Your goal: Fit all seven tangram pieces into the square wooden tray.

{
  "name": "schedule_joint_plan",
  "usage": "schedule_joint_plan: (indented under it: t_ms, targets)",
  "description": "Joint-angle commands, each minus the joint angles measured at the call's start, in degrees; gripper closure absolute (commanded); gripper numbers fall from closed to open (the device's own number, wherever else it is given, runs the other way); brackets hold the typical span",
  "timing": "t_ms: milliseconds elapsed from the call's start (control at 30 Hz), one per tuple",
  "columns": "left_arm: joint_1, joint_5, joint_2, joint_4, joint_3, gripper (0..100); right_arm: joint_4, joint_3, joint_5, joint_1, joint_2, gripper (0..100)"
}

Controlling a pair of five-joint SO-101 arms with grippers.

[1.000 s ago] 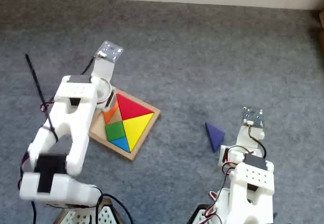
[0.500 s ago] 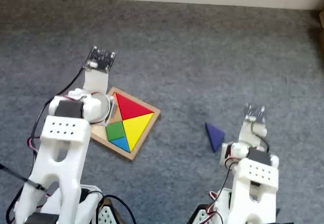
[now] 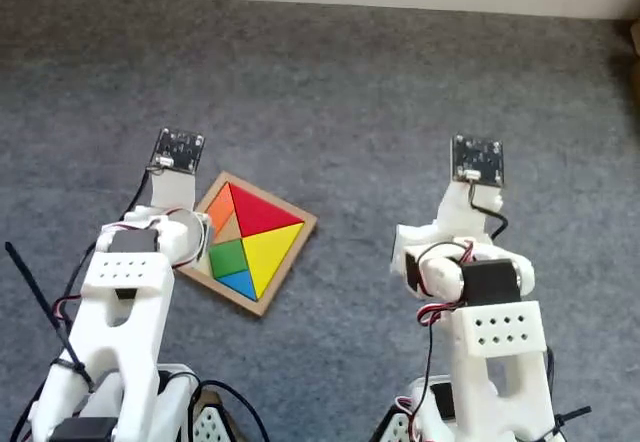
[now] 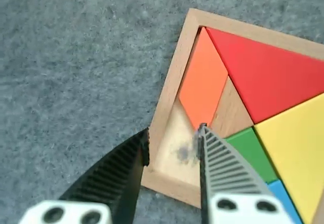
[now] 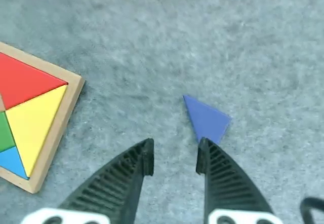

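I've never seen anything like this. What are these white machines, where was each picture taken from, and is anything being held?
These are two small robot arms, the left arm and the right arm, side by side on a grey carpet-like surface. The high view looks down on them from above. The other two pictures come from a camera on each arm's wrist, so each shows the two fingers of its own hand. The left hand hangs open over a corner of the wooden tray, which holds coloured puzzle pieces and some bare wood. The right hand is open close to a loose blue triangle on the carpet. Neither hand holds anything.
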Motion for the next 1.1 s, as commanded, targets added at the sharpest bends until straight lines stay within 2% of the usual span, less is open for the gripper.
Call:
schedule_joint_plan:
  t_ms: [0,167,267,333,500,767,1067]
  targets:
    - [-0.9,0.4,1.1,-1.1,-0.7,84,-2.6,-3.3,-1.0,-0.7,-0.3,84.9]
    - [-0.9,0.4,2.0,-1.2,-0.7,84,-2.6,-3.2,-0.7,-0.1,5.3,84.7]
    - [-0.9,0.4,2.1,-1.9,-0.7,84,-2.7,-3.6,-0.5,0.2,13.9,78.9]
    - [-0.9,0.4,2.1,-2.2,-0.6,84,-2.8,-3.7,2.2,0.4,20.1,75.7]
    - [-0.9,0.4,2.1,-2.4,-0.5,84,-9.1,-3.7,7.2,0.4,30.0,75.5]
    - [-0.9,0.4,2.1,-2.4,-0.5,84,-12.4,-3.7,10.7,4.8,32.8,75.6]
    - [-0.8,0.4,2.1,-2.4,-0.5,84,-19.1,-3.4,14.8,5.1,32.9,75.6]
